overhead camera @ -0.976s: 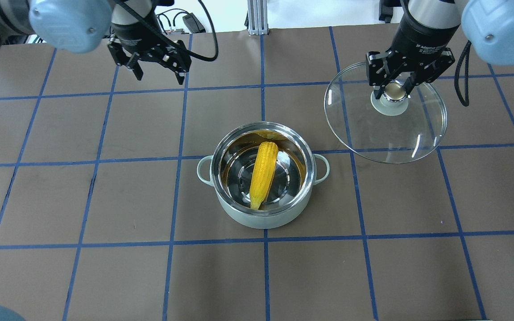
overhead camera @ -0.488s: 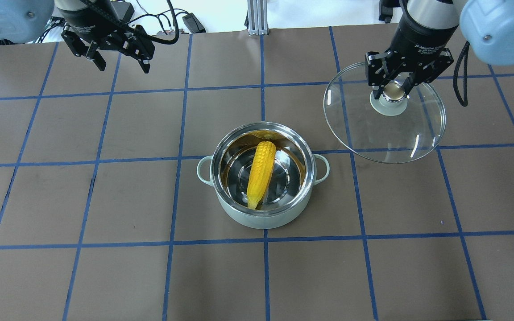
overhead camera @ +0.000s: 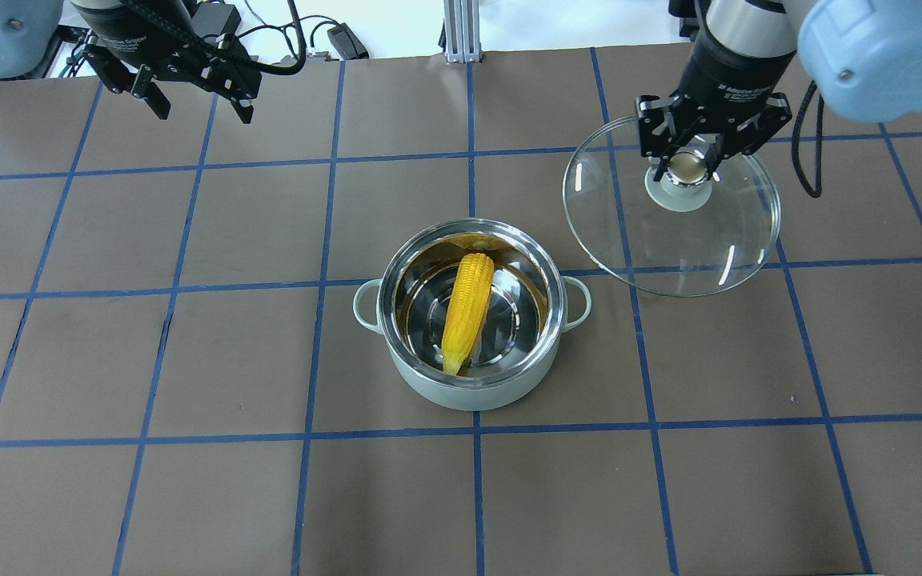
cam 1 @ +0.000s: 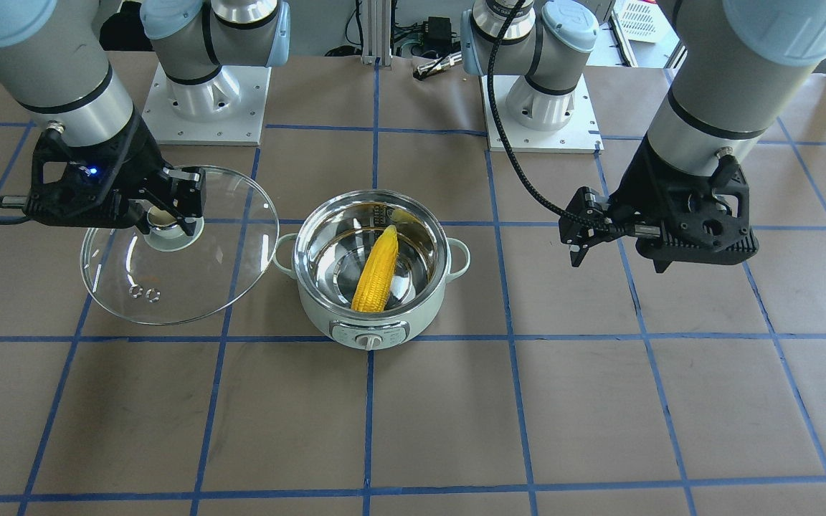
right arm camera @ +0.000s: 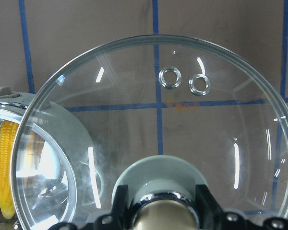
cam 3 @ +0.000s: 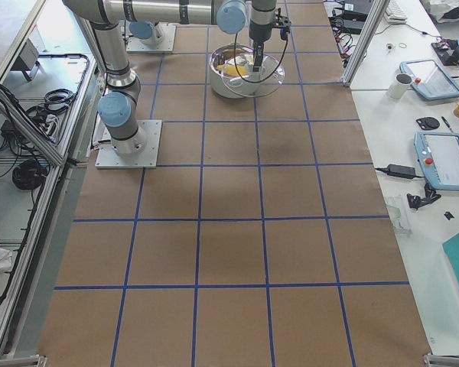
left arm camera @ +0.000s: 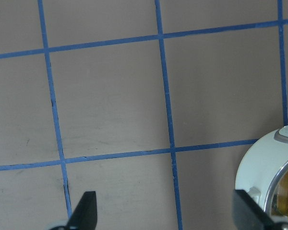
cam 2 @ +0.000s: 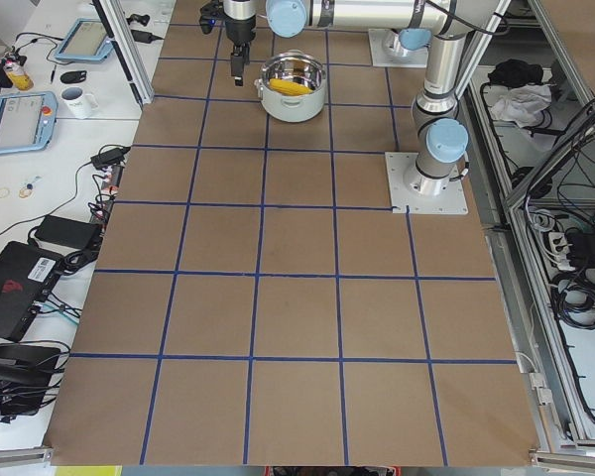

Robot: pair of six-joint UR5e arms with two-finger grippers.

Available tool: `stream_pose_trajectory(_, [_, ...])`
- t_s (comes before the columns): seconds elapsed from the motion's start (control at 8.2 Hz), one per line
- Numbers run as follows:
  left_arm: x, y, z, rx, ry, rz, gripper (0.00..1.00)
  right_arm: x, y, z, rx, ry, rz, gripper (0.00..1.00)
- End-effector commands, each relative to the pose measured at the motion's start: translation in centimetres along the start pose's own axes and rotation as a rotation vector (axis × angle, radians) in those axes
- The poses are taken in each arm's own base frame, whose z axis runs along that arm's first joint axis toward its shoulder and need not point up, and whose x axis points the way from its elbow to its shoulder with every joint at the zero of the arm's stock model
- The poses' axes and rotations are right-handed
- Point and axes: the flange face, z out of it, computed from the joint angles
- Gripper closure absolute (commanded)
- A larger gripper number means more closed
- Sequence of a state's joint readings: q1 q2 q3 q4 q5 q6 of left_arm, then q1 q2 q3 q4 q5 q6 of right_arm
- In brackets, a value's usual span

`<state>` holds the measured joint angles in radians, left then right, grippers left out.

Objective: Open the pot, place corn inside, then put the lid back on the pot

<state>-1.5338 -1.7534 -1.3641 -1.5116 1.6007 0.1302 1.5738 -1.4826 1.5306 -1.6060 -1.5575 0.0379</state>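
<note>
Lid step next: corn is in, pot is open.

Right fingers (overhead camera: pixel 656 156) are clamped on the tan knob (overhead camera: pixel 687 166) of the glass lid (overhead camera: pixel 669 240). They hold it up beside the pot (overhead camera: pixel 473 392), on the robot's right, not over it yet. Left fingers (overhead camera: pixel 160 106) are spread apart with nothing in them, well away on the other side above the bench (overhead camera: pixel 189 360). The corn (overhead camera: pixel 467 312) lies slanted inside the pot. So I think the last job is in hand: putting the lid on. The right arm needs to carry the lid across until its round edge lines up with the pot's rim. Then it needs to go down slow and flat, and let go.
</note>
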Motion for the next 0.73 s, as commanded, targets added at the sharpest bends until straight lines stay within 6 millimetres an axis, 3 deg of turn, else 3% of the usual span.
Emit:
stream_pose_trajectory(0.0, [-0.2,0.3,-0.1,0.004,-0.021,0.002,0.00,-8.9,2.3,1.1,0.003,0.002,0.026,0.60])
stream_pose_trajectory(0.37, [-0.1,0.3,0.1,0.000,-0.021,0.000,0.00,-18.7,5.3,3.8,0.002,0.004,0.066,0.60])
stream_pose_trajectory(0.49, [-0.1,0.3,0.1,0.000,-0.021,-0.001,0.00,-20.3,5.2,5.2,0.001,0.007,0.066,0.60])
stream_pose_trajectory(0.61, [-0.1,0.4,0.3,-0.003,-0.020,-0.006,0.00,-20.5,4.9,6.0,-0.010,0.012,0.063,0.60])
